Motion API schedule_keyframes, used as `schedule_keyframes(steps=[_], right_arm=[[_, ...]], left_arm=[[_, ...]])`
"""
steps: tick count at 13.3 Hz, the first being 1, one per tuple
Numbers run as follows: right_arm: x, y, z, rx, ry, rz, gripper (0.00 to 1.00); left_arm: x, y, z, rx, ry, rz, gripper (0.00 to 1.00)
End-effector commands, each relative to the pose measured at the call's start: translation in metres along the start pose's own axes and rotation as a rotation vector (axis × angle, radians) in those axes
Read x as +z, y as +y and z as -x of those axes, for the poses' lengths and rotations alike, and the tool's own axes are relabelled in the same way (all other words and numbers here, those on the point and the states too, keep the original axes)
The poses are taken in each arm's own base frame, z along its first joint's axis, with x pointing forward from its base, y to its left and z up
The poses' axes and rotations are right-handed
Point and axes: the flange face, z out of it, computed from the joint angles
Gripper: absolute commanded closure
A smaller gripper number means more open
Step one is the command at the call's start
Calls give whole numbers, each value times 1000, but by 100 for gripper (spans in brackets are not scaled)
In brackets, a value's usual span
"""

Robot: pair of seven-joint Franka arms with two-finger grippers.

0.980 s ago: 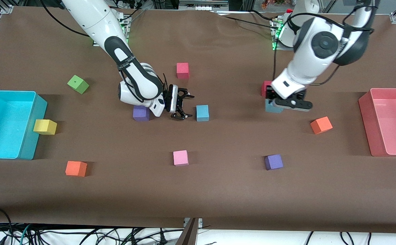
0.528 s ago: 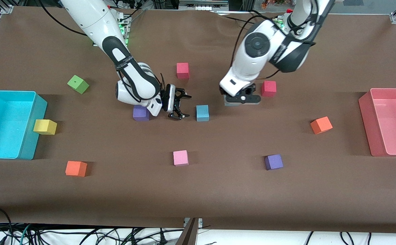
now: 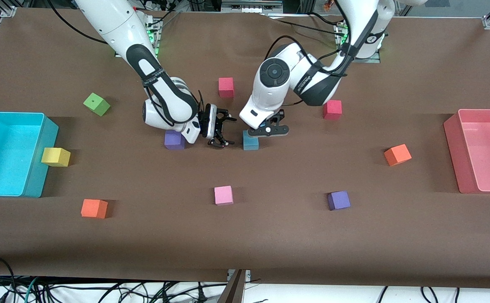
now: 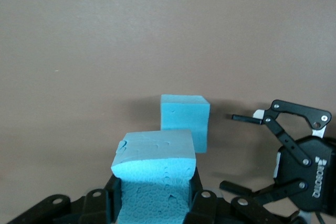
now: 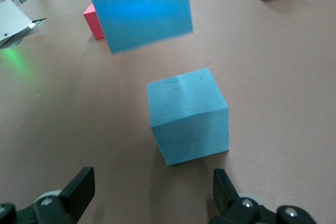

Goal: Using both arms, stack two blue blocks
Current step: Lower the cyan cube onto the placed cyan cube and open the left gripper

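Blue blocks: one foam cube [image 4: 153, 182] with a pitted, dented face sits clamped in the left gripper [image 3: 267, 129], in the air over the other cube [image 3: 250, 142] on the table. At that cube's nine o'clock, the right gripper [image 3: 221, 131] hangs spread wide, empty.

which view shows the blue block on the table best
The right wrist view: the blue block on the table fills its middle, unobstructed. The left wrist view shows it smaller, past the held block. In the front view the left gripper partly covers it.
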Motion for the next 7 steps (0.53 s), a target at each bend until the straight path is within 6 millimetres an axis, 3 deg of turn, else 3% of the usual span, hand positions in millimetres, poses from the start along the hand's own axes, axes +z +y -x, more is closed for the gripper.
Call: schedule_keyframes(steps=[1, 7], right_arm=[[-7, -7, -2, -13, 4, 8, 0], [-8, -5, -4, -16, 7, 12, 0]], left_arm=[[13, 19, -10, -27, 13, 18, 100], [38, 30, -1, -37, 21, 14, 100]])
